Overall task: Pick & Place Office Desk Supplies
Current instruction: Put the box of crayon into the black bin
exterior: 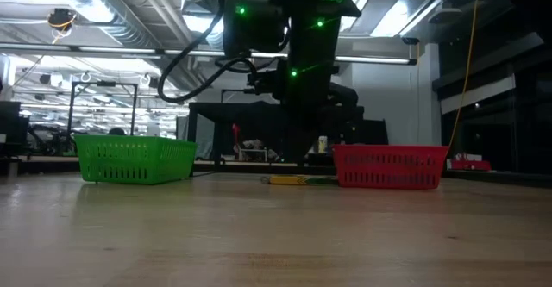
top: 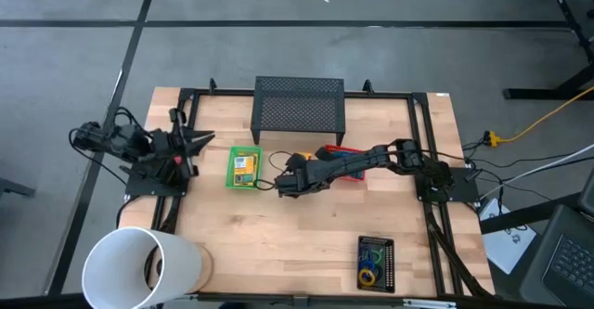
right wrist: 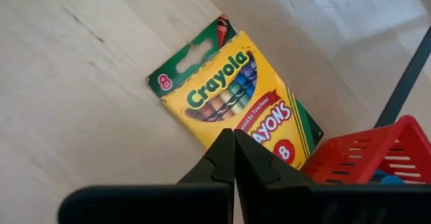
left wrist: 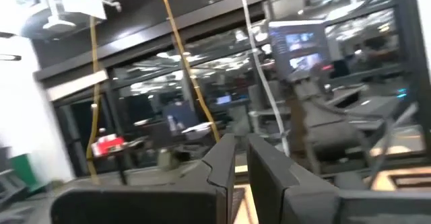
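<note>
A yellow crayon box (right wrist: 229, 93) lies flat on the bare table beside the red mesh tray (right wrist: 377, 153); in the low view this box (exterior: 297, 180) lies to the left of the red tray (exterior: 390, 166). My right gripper (right wrist: 234, 135) is shut and points down over the box's end nearest the red tray; from above the gripper (top: 286, 185) hides the box. A second crayon box (top: 243, 168) lies in the green tray (top: 229, 170). Rubber-band rings (top: 371, 274) lie in the small black tray (top: 388, 253). My left gripper (left wrist: 240, 160) moves, nearly shut, at the table's left edge. My right gripper's shut fingertips (right wrist: 225, 146) come from above, pointing down at the crayon box's end (right wrist: 276, 140) next to the red tray. I cannot tell whether they touch it. The box lies flat on the table.
A black mesh stand (top: 299, 105) sits at the far edge. A big white cylinder (top: 139, 267) lies at the near left corner. Something blue (right wrist: 387, 178) shows inside the red tray. Bare wood stretches across the near middle (top: 278, 244).
</note>
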